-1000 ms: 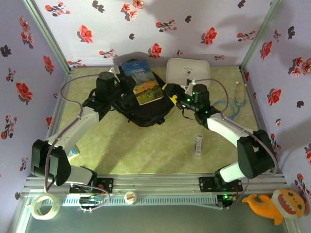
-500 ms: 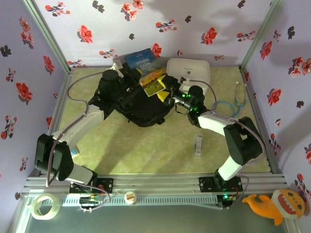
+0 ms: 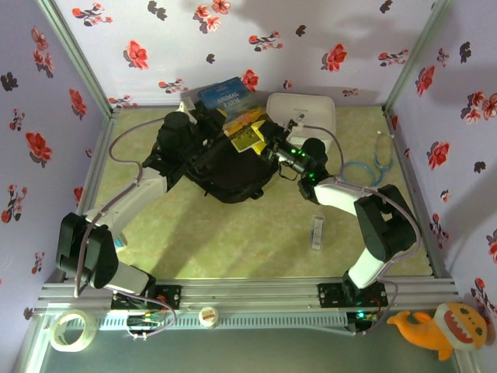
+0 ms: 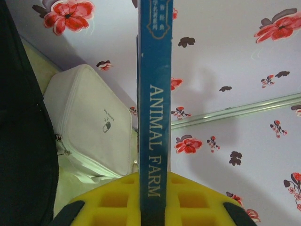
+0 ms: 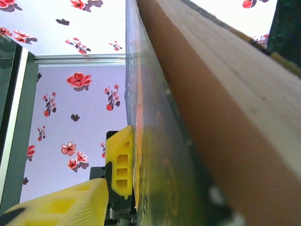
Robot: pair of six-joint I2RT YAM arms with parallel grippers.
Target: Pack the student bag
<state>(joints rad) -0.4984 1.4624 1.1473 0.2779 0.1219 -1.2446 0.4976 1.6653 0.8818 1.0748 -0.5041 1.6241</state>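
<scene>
In the left wrist view my left pincer [image 4: 150, 207] grips the book [image 4: 155, 94]. From above, the student bag [image 3: 229, 171] lies toward 12 o'clock. My right pincer [image 3: 273, 148] is at its 2 o'clock, and it is about half open.

The student bag [image 3: 225, 172] lies at the middle of the table [image 3: 233, 233], toward the back, with a book [image 3: 235, 115] over its far end and a zip case [image 3: 307, 115] just behind it to the right, near the back wall. To the bag's right lies a stethoscope [image 3: 356, 165], with a small box [image 3: 317, 231] nearer the front on that side. Off the table, a tape roll [image 3: 71, 330] lies at the front left and a plush toy [image 3: 443, 326] at the front right.
</scene>
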